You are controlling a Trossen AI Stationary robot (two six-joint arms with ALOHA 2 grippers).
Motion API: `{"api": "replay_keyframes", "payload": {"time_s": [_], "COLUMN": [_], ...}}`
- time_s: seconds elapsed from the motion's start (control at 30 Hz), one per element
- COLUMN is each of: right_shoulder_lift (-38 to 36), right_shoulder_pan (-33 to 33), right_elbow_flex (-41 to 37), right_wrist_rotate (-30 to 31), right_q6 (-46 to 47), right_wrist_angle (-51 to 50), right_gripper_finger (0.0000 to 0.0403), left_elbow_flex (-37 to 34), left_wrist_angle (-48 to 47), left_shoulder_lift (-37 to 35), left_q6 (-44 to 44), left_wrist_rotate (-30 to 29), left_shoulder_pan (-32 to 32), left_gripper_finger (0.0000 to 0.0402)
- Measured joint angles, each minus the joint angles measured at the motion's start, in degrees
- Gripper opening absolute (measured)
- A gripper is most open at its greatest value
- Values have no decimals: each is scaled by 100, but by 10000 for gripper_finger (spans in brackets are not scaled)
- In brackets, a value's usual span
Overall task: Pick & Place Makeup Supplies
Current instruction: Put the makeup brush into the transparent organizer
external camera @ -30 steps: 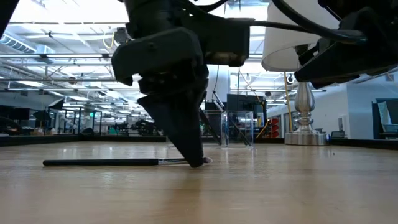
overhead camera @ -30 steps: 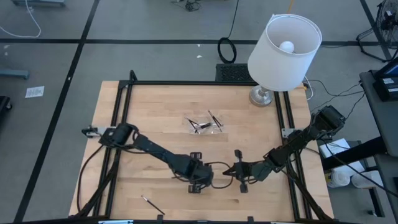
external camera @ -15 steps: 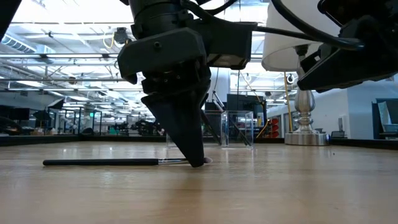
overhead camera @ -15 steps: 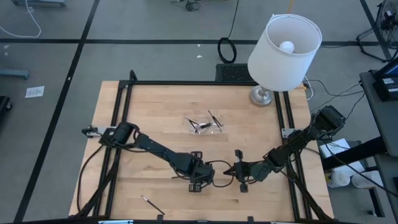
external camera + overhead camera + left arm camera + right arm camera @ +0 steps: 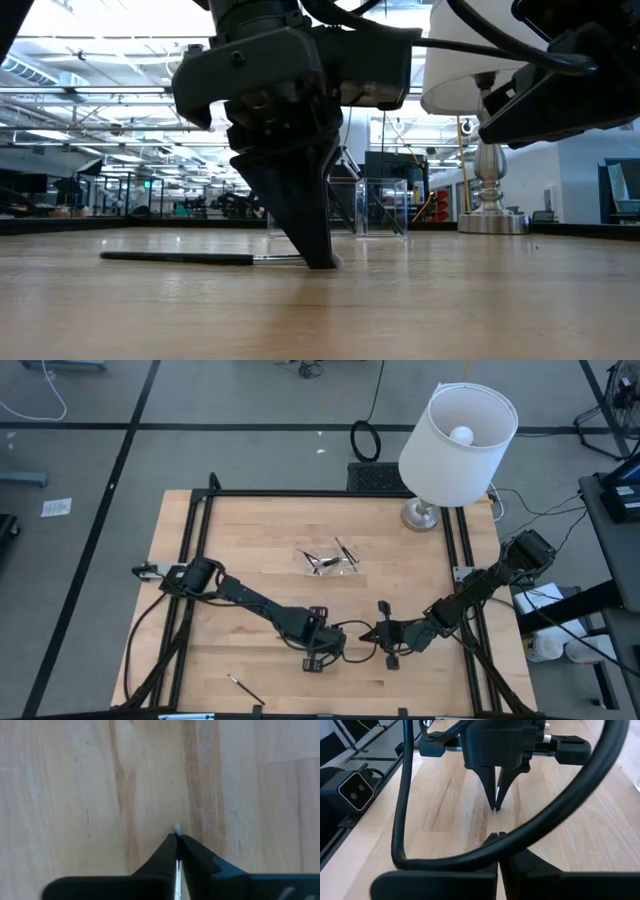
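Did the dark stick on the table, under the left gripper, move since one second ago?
Yes. In the low view the stick turned a little under the gripper.

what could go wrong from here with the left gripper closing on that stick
The left gripper pinches the makeup stick only at its pale end, so the long dark body may droop or slip out when lifted. Its fingertips touch the table and could scrape. The right gripper waits close by; the arms may bump.
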Motion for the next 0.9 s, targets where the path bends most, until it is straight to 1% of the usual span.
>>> {"api": "replay_keyframes", "payload": {"time_s": [0.07, 0.23, 0.4, 0.6, 0.73, 0.9], "right_shoulder_lift": [2, 2, 0, 2, 2, 0], "right_shoulder_pan": [0, 0, -1, 0, 0, -2], "right_elbow_flex": [0, 0, 0, 0, 0, 0], "right_wrist_rotate": [0, 1, 15, 13, 14, 13], "right_q6": [1, -1, -1, -1, -1, -1], "right_wrist_angle": [1, 1, 1, 9, 45, 43], "right_gripper_finger": [0, 0, 0, 0, 0, 0], "left_elbow_flex": [-2, -6, -28, -72, -44, -61], "left_wrist_angle": [0, -35, -86, -197, -82, -108], "left_shoulder_lift": [0, 0, -112, -505, -956, -1324], "left_q6": [48, 178, 245, 298, 345, 464], "left_wrist_rotate": [0, -18, -332, -614, -930, -1118], "left_shoulder_pan": [-2, -46, -140, -203, -205, -205], "left_gripper_finger": [11, 6, 4, 1, 1, 0]}}
